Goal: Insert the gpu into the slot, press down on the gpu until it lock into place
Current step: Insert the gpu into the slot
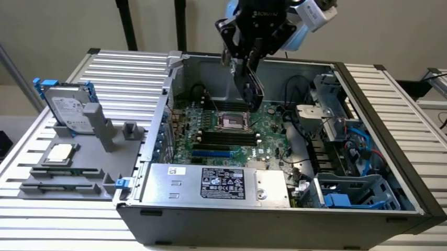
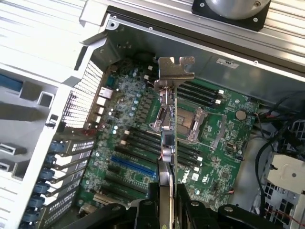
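— Exterior view first: where is the gpu?
— Up in the air over the CPU socket, edge-on and a little tilted. The tool is pressed together on its upper end, pinching it. The card's lower end hangs just over the socket's far edge, inside the open case.
— And the blue slot?
— Empty, on the socket's near side, past the black memory slots (the silver power-supply box lies nearer again). The card is well apart from it.
— Now the wrist view.
— The tool clamps the gpu from both sides. The card runs away from it edge-on and ends in a metal bracket. The CPU socket sits just beside the card's line on the green motherboard. The blue slot lies across that line from the socket, with nothing seated in it.
— Is the card touching the board?
— I cannot tell from this angle.
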Controlling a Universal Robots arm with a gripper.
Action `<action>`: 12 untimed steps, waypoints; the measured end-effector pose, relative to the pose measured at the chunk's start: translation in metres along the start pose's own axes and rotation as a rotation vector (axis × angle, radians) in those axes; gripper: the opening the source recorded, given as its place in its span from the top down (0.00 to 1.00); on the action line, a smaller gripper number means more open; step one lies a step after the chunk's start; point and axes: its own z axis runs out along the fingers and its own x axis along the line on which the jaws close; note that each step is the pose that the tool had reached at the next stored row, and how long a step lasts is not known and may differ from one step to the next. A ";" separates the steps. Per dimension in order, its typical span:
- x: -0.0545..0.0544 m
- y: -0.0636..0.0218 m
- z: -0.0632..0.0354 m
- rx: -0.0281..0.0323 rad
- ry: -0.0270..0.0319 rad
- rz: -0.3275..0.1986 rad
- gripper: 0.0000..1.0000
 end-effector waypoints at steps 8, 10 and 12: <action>0.000 -0.0001 0.0019 0.0063 0.0094 -0.144 0.74; 0.000 -0.0002 0.0027 0.0081 0.0116 -0.181 0.74; 0.000 -0.0003 0.0035 0.0097 0.0139 -0.218 0.74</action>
